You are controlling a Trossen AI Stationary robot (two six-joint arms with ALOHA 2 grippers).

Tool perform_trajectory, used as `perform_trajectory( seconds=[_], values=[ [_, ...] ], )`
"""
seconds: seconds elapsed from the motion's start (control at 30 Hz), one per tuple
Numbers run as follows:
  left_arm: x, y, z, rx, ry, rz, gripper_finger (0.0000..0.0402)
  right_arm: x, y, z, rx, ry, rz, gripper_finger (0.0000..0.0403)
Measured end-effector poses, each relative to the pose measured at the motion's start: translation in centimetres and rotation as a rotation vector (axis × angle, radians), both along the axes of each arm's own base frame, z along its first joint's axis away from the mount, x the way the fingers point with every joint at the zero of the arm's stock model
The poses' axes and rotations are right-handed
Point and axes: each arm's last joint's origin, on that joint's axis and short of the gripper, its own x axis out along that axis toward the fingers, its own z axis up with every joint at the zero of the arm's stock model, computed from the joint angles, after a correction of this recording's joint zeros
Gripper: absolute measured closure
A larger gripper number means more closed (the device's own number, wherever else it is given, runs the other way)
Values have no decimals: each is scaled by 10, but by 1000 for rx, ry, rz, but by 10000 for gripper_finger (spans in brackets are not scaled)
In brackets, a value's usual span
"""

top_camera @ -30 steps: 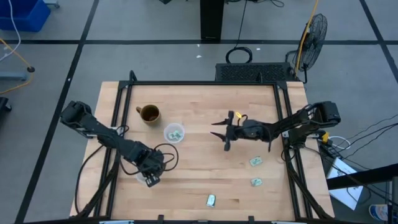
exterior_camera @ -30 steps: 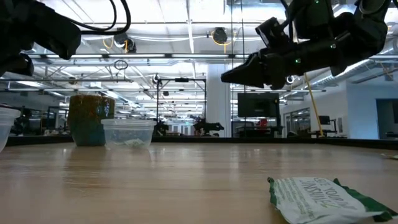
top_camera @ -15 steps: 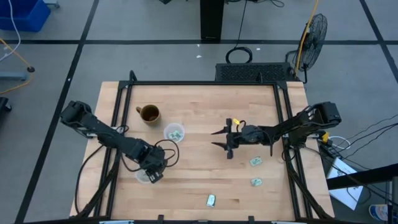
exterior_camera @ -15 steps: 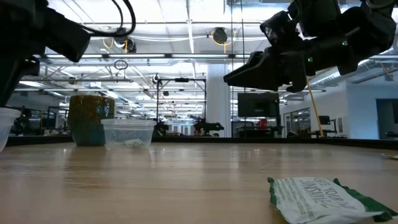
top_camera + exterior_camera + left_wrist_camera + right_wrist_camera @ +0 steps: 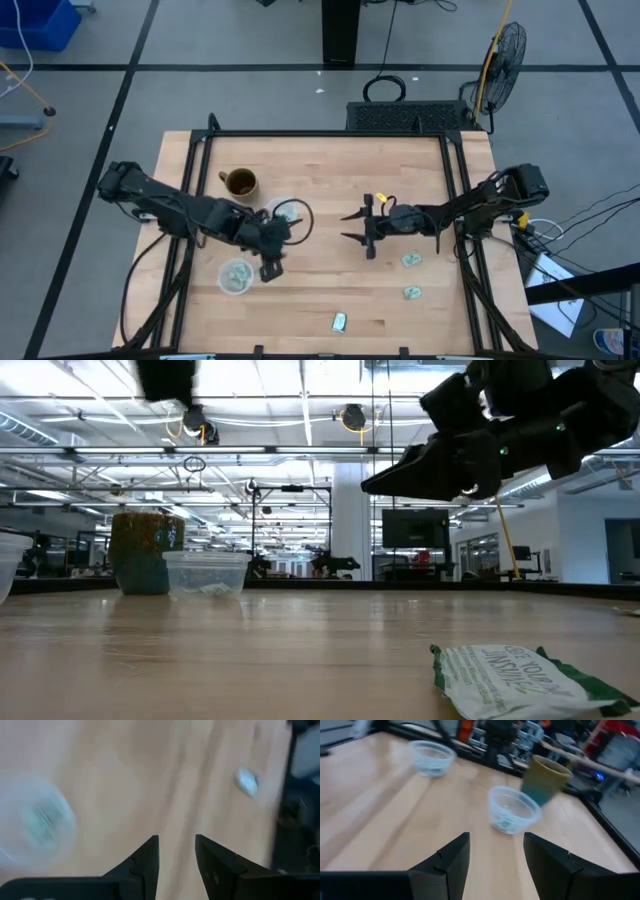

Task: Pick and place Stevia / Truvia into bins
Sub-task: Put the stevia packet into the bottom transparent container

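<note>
Three pale green and white Stevia sachets lie flat on the wood: one (image 5: 411,259) and another (image 5: 412,292) near the right side, a third (image 5: 340,321) by the near edge, large in the low view (image 5: 520,680). One clear cup (image 5: 236,277) at the near left has sachets in it. The second cup (image 5: 281,212) also holds some. My left gripper (image 5: 272,271) hovers open just right of the near-left cup, nothing between its fingers (image 5: 175,851). My right gripper (image 5: 346,226) hangs open above mid-table, left of the right-hand sachets, pointing at the cups (image 5: 512,810).
A brown mug (image 5: 240,183) stands at the far left beside the second cup. A black frame (image 5: 455,190) runs along the table's edges. Bare wood lies between the two grippers and toward the near edge.
My left gripper has moved from over the near-left cup toward the table's right and slightly toward the far edge, leaving the cup uncovered with sachets inside. My right gripper has drifted a little toward the near edge.
</note>
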Motion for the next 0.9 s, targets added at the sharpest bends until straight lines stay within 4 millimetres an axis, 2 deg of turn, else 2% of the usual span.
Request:
perform_trajectory(
  seconds=[0.13, 0.27, 0.33, 0.43, 0.6, 0.73, 0.9],
  values=[
    [11, 2, 12, 182, -178, -3, 270, -9, 32, 11, -157, 8, 74, 222],
    [14, 4, 13, 233, -207, 22, 270, -26, 56, 29, -272, 149, -129, 222],
    [15, 5, 11, 241, -195, 19, 270, -37, 62, 40, -152, 236, -182, 222],
    [16, 7, 10, 240, -195, 35, 270, -52, 66, 50, 165, 372, -221, 222],
    [20, 9, 8, 233, -197, 59, 270, -82, 73, 36, 499, 711, -296, 231],
    [22, 9, 7, 267, -201, 52, 270, -102, 78, 25, 536, 906, -420, 240],
    [27, 11, 2, 331, -196, 72, 270, -110, 79, 20, 461, 890, -514, 245]
  ],
)
